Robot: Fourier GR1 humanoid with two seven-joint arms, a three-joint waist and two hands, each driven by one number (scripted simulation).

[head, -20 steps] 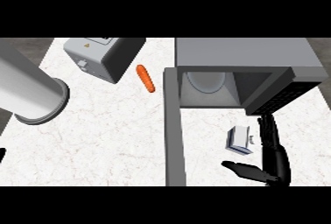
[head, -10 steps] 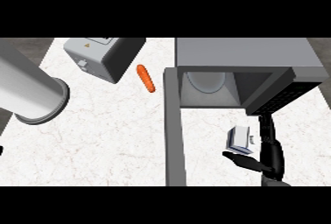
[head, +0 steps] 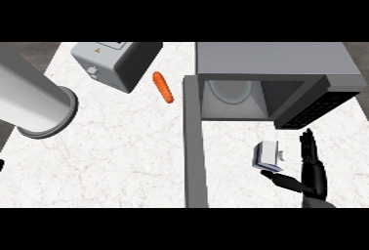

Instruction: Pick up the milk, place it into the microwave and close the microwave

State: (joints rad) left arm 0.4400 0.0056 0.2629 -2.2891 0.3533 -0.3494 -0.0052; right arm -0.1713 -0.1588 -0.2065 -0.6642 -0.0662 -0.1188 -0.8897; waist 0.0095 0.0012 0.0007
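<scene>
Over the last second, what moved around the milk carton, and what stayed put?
The right hand shifted slightly right beside the milk carton; its thumb now reaches the carton's lower edge and its straight fingers stand on the carton's right. Nothing grasped yet. The carton, open microwave, carrot and toaster did not move.

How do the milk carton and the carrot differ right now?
The milk carton is white-blue and boxy; the carrot is orange, slim and tapered. The milk carton lies in front of the open microwave, beside the right hand; the carrot lies left of the microwave, by the toaster. Both rest on the counter.
</scene>
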